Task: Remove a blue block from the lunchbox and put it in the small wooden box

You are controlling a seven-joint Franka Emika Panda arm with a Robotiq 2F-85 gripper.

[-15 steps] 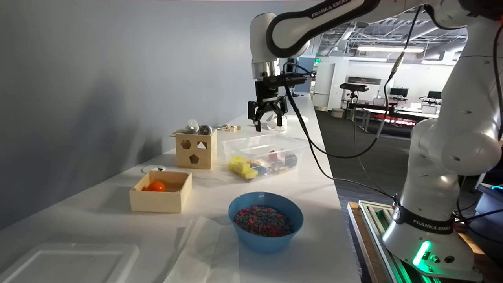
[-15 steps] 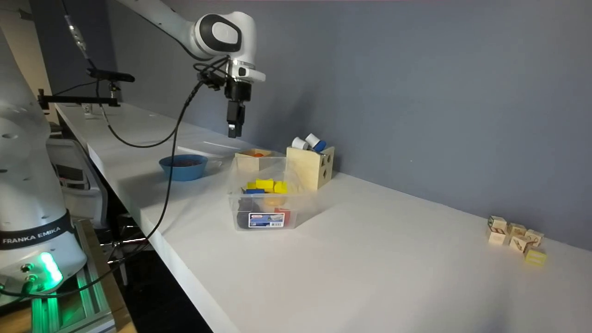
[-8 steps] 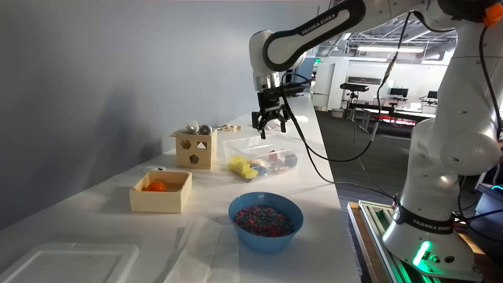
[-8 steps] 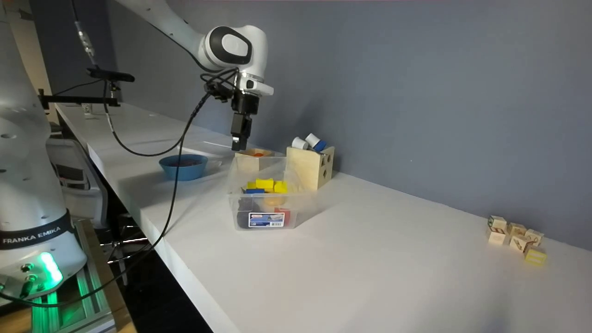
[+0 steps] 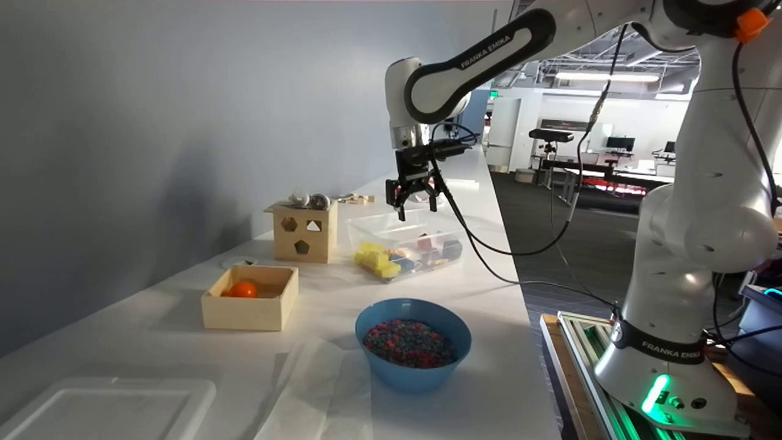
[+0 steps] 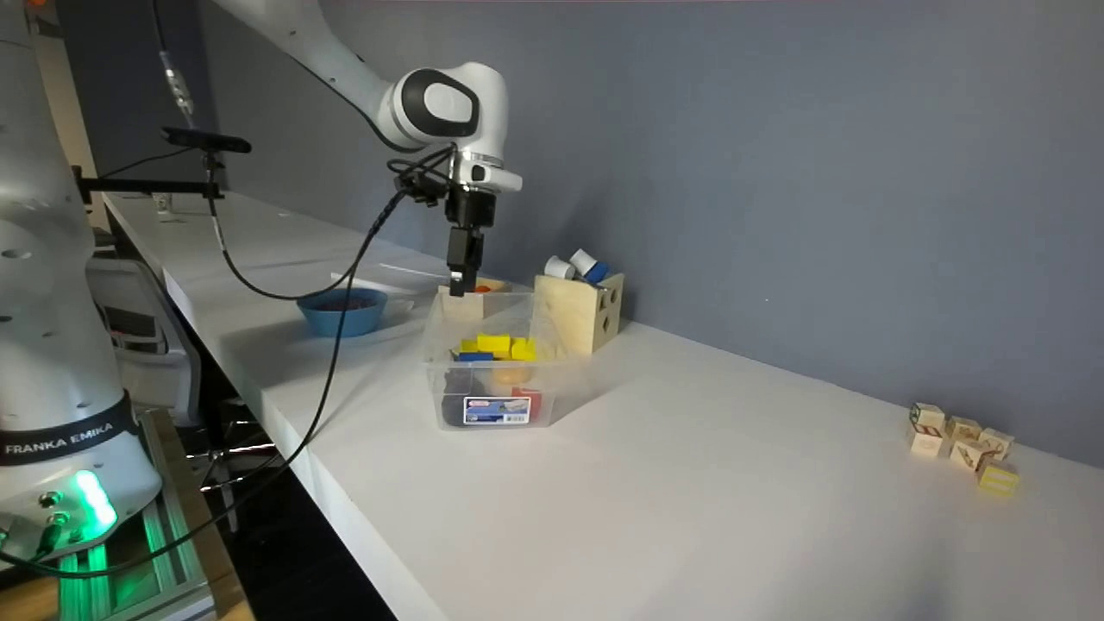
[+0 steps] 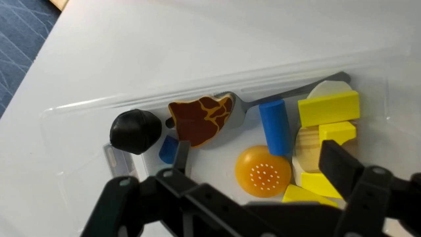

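Black fingers (image 7: 340, 168) hang wide apart over the lunchbox (image 7: 215, 168), where a blue block (image 7: 276, 128) perhaps touches an orange dome (image 7: 263, 174).

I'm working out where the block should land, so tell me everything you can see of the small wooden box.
The small wooden box is low, four-sided and open-topped, with thin, straight walls that look like pale, plain wood. It sits upright on the white table, apart from the blue bowl and the taller wooden cube. Inside lies a shiny, round orange thing. Part of its floor is hidden from view.
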